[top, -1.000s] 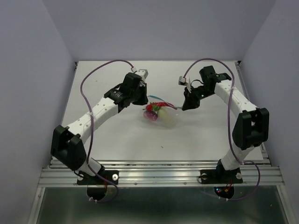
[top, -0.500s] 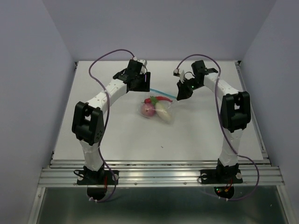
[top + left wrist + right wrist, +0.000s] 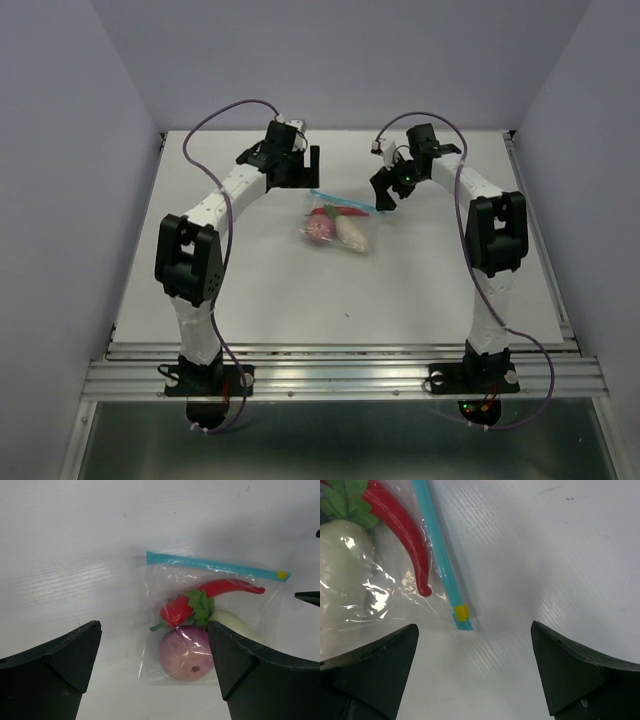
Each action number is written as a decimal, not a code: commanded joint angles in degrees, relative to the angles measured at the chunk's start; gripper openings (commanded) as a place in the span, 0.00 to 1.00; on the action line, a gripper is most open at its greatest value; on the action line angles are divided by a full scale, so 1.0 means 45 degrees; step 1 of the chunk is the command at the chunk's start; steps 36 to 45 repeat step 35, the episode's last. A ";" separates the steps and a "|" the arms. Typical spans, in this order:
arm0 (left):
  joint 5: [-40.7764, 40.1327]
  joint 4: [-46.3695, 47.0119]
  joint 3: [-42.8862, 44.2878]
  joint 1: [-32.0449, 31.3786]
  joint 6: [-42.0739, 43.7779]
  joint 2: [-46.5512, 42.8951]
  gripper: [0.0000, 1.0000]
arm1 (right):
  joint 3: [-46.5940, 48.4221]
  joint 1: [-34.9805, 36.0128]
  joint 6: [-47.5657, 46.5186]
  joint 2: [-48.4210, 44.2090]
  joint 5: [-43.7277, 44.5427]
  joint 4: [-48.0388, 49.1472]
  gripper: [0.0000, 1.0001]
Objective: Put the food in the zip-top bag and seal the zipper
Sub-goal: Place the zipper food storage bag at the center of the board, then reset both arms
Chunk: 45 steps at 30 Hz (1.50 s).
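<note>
The clear zip-top bag (image 3: 338,226) lies flat on the white table, apart from both grippers. All the food is inside it: a red chili (image 3: 210,597), a purple ball (image 3: 186,652) and a white radish (image 3: 237,625). The light blue zipper (image 3: 215,566) runs along the bag's far edge, with a yellow tab (image 3: 462,612) at its right end. My left gripper (image 3: 305,165) hangs open above the bag's left side; in its wrist view the left gripper (image 3: 152,630) is empty. My right gripper (image 3: 385,193) is open and empty beside the zipper's right end (image 3: 437,550).
The white table (image 3: 250,290) has pale walls on three sides. Purple cables loop over both arms. A metal rail (image 3: 340,375) carries the arm bases at the near edge.
Both grippers have opened and let go of the bag. Both arms drew back toward the far side and downward. The bag settled flat on the table.
</note>
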 commanded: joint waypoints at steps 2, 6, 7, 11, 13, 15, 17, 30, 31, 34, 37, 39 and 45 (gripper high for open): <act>-0.0841 0.0503 -0.0305 0.0038 -0.0573 -0.2110 0.99 | 0.0489 0.0031 0.0635 -0.2190 0.0724 0.0901 1.00; -0.2870 0.0288 -0.1220 0.0038 -0.2247 -0.3612 0.99 | 0.0530 0.0031 0.2683 -0.3674 0.2726 0.2128 1.00; -0.3531 0.0288 -0.1475 0.0038 -0.2525 -0.3928 0.99 | 0.0374 0.0031 0.3384 -0.3990 0.3432 0.3447 1.00; -0.4862 -0.0745 -0.1986 0.0057 -0.4027 -0.4965 0.99 | 0.0040 0.0031 0.7091 -0.5027 0.6014 0.5198 1.00; -0.5313 -0.1468 -0.2141 0.0057 -0.4498 -0.5394 0.99 | 0.0060 0.0031 0.8306 -0.5300 0.7413 0.5121 1.00; -0.5958 -0.1801 -0.2628 0.0057 -0.5259 -0.5922 0.99 | -0.0698 0.0031 1.0026 -0.6002 0.8725 0.5023 1.00; -0.6116 -0.2035 -0.2941 0.0077 -0.5573 -0.6234 0.99 | -0.1673 0.0031 1.1545 -0.7130 1.0581 0.5023 1.00; -0.6683 -0.1627 -0.6710 0.0096 -0.6766 -0.9788 0.99 | -0.8785 0.0031 1.4094 -1.3247 1.3225 0.3538 1.00; -0.6644 -0.1491 -0.6964 0.0077 -0.6727 -1.0003 0.99 | -0.9078 0.0031 1.4075 -1.3831 1.3186 0.3538 1.00; -0.6527 -0.1061 -0.7843 0.0077 -0.6746 -1.0805 0.99 | -0.9997 0.0031 1.4192 -1.4518 1.3127 0.3538 1.00; -0.6449 -0.0963 -0.8038 0.0096 -0.6630 -1.1058 0.99 | -1.0327 0.0031 1.4173 -1.4868 1.3107 0.3519 1.00; -0.6449 -0.0963 -0.8038 0.0096 -0.6630 -1.1058 0.99 | -1.0327 0.0031 1.4173 -1.4868 1.3107 0.3519 1.00; -0.6449 -0.0963 -0.8038 0.0096 -0.6630 -1.1058 0.99 | -1.0327 0.0031 1.4173 -1.4868 1.3107 0.3519 1.00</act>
